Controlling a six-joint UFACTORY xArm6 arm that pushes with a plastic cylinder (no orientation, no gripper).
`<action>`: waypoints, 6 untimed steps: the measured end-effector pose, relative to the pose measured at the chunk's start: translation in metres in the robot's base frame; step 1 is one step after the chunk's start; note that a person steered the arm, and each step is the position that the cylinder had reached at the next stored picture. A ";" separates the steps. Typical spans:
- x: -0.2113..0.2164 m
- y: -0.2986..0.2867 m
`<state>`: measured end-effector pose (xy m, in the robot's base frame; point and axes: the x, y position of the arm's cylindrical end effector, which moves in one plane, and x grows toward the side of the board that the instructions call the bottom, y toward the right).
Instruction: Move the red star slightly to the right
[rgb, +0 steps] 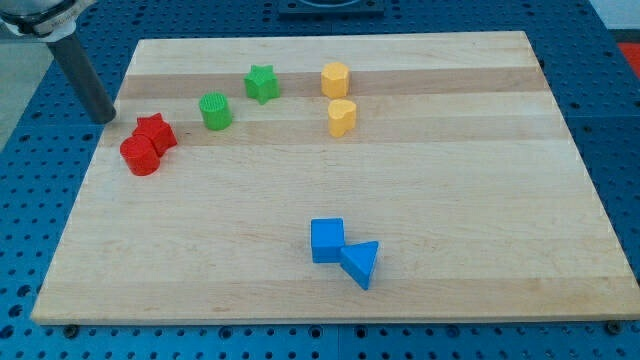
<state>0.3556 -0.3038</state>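
The red star (155, 132) lies near the board's left edge, touching a red round block (139, 156) just below and left of it. My tip (104, 118) ends at the board's left edge, left of the red star and slightly above it, with a small gap between them. The dark rod slants up to the view's top left.
A green round block (215, 111) and a green star (262, 83) lie right of the red star. A yellow hexagon (334, 78) and a yellow heart (342, 117) sit further right. A blue cube (327, 241) and a blue triangle (361, 263) touch near the bottom middle of the wooden board (480, 180).
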 end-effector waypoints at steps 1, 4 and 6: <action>0.022 0.033; 0.033 0.102; 0.033 0.137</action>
